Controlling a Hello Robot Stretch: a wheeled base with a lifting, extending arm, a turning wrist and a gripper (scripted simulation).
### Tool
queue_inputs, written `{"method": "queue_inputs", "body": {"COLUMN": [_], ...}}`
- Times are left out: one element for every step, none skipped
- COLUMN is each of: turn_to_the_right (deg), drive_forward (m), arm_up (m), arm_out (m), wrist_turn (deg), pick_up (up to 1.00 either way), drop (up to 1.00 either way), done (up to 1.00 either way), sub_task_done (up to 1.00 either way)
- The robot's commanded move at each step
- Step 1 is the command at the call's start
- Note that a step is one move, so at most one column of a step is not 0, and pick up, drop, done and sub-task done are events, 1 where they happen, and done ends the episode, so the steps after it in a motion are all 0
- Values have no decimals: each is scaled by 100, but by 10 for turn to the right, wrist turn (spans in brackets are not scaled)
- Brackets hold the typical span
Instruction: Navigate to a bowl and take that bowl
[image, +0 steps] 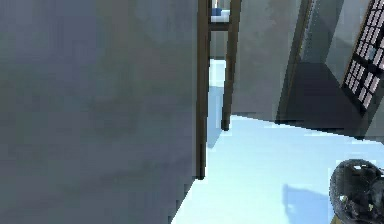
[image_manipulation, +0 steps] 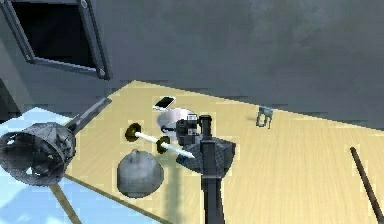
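Grey wall panel (image: 95, 100) takes up the forward view's left half, with a dark upright frame (image: 203, 90) at its edge. A pale surface (image: 270, 160) spreads beyond it, and a gridded window (image: 365, 62) stands at the upper right. At the lower right edge sits a round glassy vessel (image: 358, 192). It is too indistinct there to class as a bowl.

Arm side view: a tan tabletop (image_manipulation: 300, 150) lies below a grey wall, with a dark window (image_manipulation: 55, 35) at the upper left.
- The round glassy vessel (image_manipulation: 35, 155) shows at the table's left end.
- A grey domed thing (image_manipulation: 140, 175) lies on the near part of the tabletop and may be a bowl turned over.
- A rod with gold discs (image_manipulation: 150, 140) lies between these and the gripper (image_manipulation: 182, 128).
- The arm (image_manipulation: 212, 185) rises from the bottom edge.
- A dark stick (image_manipulation: 365, 172) lies well apart at the right.

Finding: the approach looks done, since the arm is out over the table near both bowl candidates. The take is not confirmed. Nothing hangs clear of the surface, and items lie on the table at and behind the gripper's far end, so I cannot tell whether it holds anything. Which candidate is the bowl is also unsettled. The grey domed thing is just beside the arm's left, and the glassy vessel is farther left.
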Motion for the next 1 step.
{"method": "queue_inputs", "body": {"turn_to_the_right": [0], "drive_forward": [0], "arm_up": [0], "arm_out": [0], "wrist_turn": [0], "pick_up": [100], "drop": [0], "done": [0], "sub_task_done": [0]}}
